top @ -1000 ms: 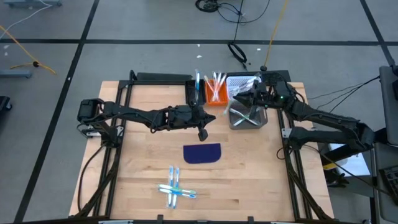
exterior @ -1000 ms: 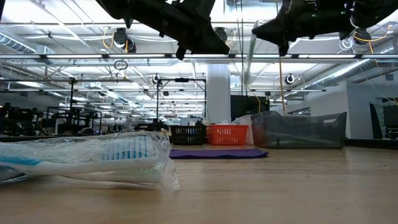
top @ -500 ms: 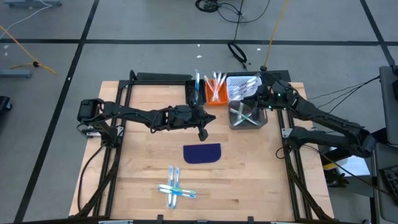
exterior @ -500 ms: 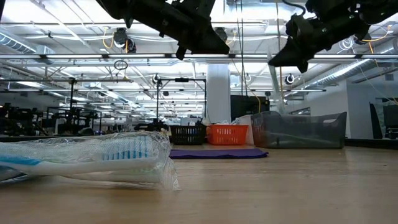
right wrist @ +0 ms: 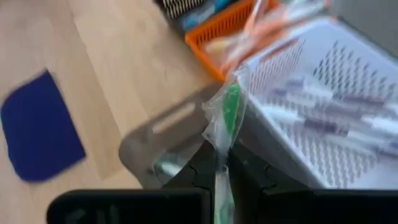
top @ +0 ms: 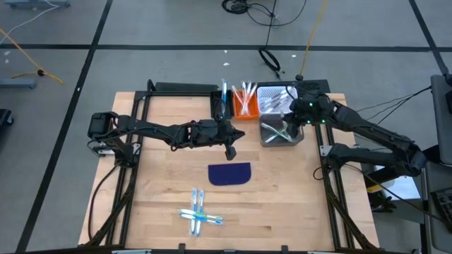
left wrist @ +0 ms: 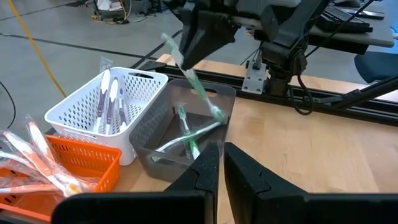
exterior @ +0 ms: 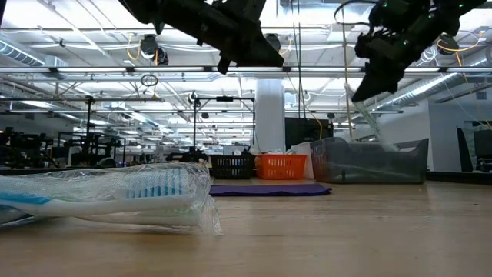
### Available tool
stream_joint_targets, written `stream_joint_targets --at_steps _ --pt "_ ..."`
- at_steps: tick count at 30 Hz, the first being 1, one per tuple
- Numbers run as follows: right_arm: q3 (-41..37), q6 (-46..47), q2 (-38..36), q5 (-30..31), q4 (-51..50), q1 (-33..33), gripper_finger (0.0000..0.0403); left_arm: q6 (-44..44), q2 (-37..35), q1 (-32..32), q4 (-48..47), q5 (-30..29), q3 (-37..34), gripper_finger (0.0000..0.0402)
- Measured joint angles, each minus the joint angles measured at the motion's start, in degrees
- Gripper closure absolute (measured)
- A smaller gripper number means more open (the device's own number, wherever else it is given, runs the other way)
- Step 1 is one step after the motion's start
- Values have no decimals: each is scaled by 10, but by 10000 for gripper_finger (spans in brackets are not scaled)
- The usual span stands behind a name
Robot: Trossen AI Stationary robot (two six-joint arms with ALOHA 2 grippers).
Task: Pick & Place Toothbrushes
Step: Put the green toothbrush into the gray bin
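While the left gripper waits closed over the worktop, the right gripper clamps a green toothbrush above the grey bin.

Two dark jointed arms; black angular fingers; small green light near right wrist.

This is a large open robotics lab or industrial test hall, not a home. The wooden table stands on a grey concrete floor marked with dark lines, where loose cables lie beyond the table's far edge. Dark metal framing bolted to the table carries the arms. Level across the table, the room runs far back: an exposed ceiling with pipes and rows of strip lights, a white column, and further benches and racks at the left.
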Motion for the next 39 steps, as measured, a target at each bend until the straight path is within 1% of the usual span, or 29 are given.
stream_joint_targets --at_steps 8,12,14,21,29,35,37,39 --pt "3 -14 48 0 -47 0 387 -2 0 -1 -2 0 0 380" --pt "3 -18 67 0 -42 0 386 -2 0 -3 -2 0 0 380" --pt "3 -21 75 0 -39 0 374 -2 0 -4 -3 0 0 380" --pt "3 -28 78 0 -8 0 308 0 0 -5 -7 0 0 380" --pt "3 -33 78 2 -8 0 252 -2 0 -5 -17 0 0 380" --pt "3 -32 78 -3 -8 1 233 2 0 -12 -21 -1 0 380" --pt "3 -28 76 -3 -4 5 233 1 -1 -16 -36 0 0 380" --pt "3 -27 74 -4 -1 12 233 -8 -1 -20 -64 18 0 380"
